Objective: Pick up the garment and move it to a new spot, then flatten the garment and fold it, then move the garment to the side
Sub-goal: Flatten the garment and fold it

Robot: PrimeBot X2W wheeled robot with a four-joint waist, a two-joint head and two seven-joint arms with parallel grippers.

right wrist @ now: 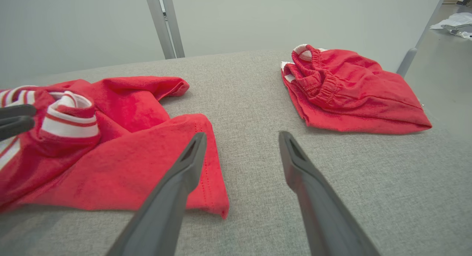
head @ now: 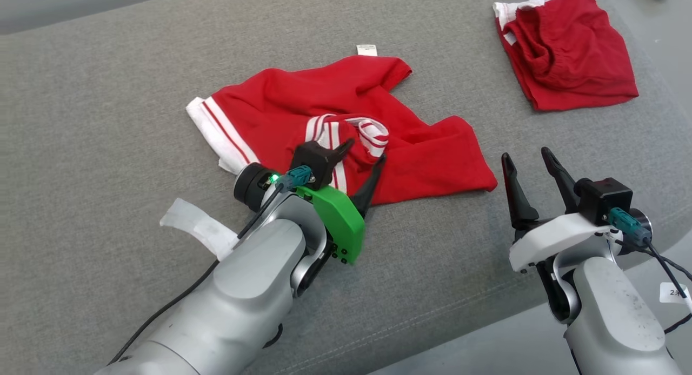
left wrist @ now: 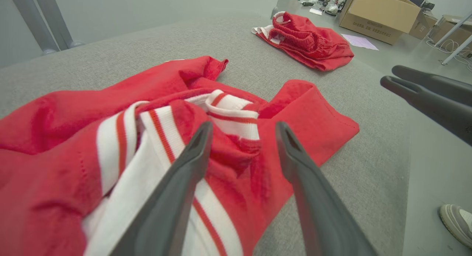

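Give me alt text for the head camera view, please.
A crumpled red garment with white striped trim lies on a grey fabric surface, the left gripper open over its near edge. The right gripper is open off the cloth; a second bunched red garment lies beyond.

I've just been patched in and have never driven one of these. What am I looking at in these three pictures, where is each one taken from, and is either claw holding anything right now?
This is a wheeled robot with two arms, each ending in a two-fingered claw. The head view looks down from its head. The other two pictures come from cameras on the wrists, looking along each claw's own dark fingers.

On the grey padded surface lies a crumpled red garment with white stripes, the one being worked on. Farther back on the robot's right sits a second red piece, bunched up.

The left gripper is over the striped part of the garment, its fingers apart with cloth between them but not pinched. The right gripper hangs open above bare surface beside the garment. Nothing is held.
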